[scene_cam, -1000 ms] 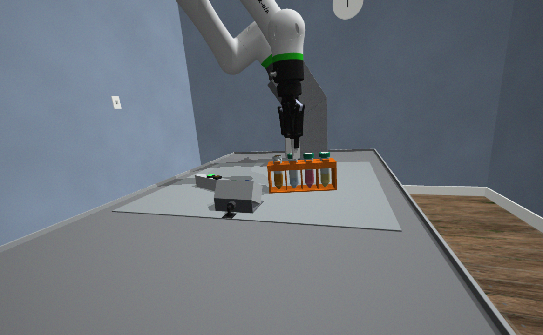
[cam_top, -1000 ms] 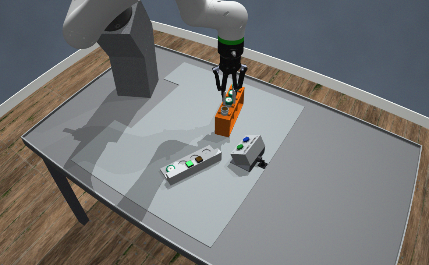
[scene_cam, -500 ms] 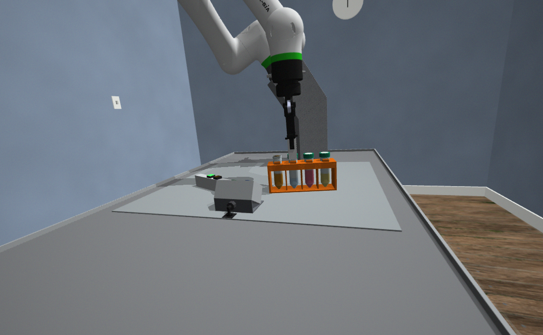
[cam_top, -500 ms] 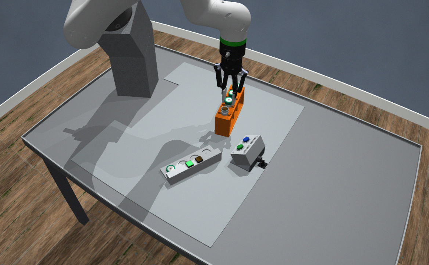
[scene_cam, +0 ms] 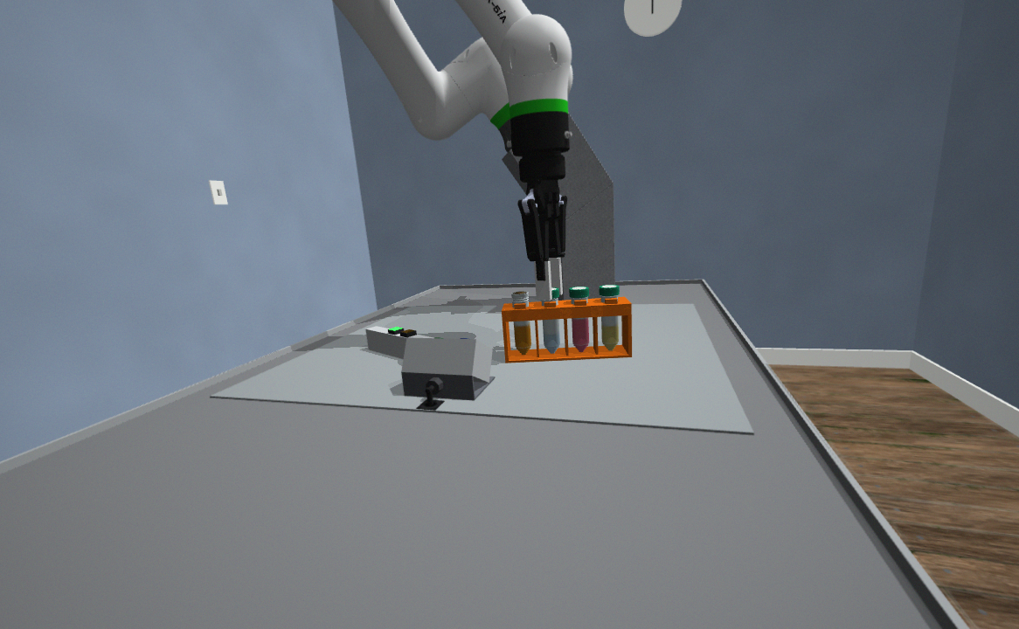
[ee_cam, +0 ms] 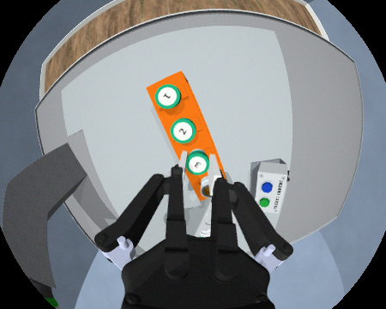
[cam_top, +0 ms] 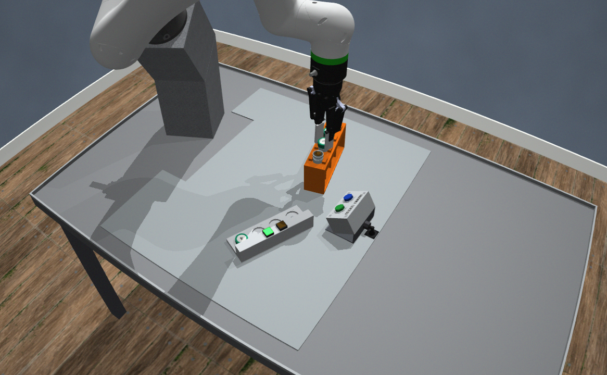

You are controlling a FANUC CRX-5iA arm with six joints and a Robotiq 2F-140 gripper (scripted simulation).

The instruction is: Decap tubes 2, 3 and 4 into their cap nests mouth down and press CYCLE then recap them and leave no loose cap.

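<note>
1. Cap tray CT (cam_top: 273,245), a grey oblong block on the table (cam_top: 482,242), held one round green cap (cam_top: 240,238), white dot upward, in its leftmost nest. The green lamp (cam_top: 267,232) was lit.
2. In the orange decapping station DS (cam_top: 317,179), the nearest tube (cam_top: 317,155) stood open with its threaded neck bare.
3. The gripper (cam_top: 323,138), fingers narrow, was clamped on the cap of tube 3 (ee_cam: 198,164), which sat on its tube. The cap was judged light, rigid and smooth, best gripped squarely across its rim.
4. The grey key box (cam_top: 356,223) carried two round keys.
</note>
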